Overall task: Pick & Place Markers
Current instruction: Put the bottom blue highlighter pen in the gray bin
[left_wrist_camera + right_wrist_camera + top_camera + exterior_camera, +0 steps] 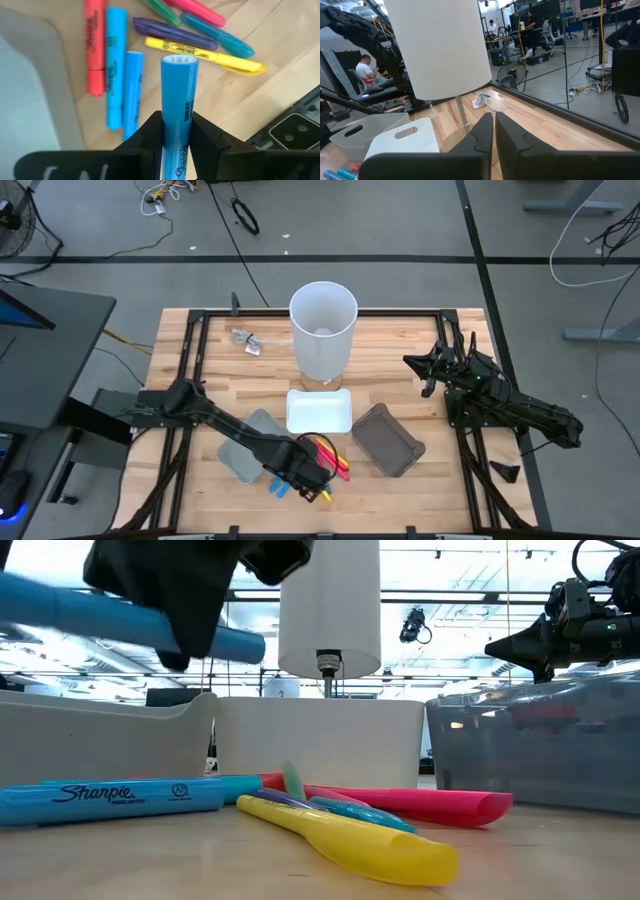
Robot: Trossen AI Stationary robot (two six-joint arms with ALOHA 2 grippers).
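Left pincer (pixel 175 142) clamps 1 blue marker (pixel 177 95) above table.

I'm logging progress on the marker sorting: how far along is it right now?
Done: nothing that shows; the white tray looks bare. In hand: the left tool is shut on a blue marker, lifted above the pile. Left: the other markers lie loose on the table, among them two blue, a red, a yellow and a purple one. The right tool waits shut at the table's right side.
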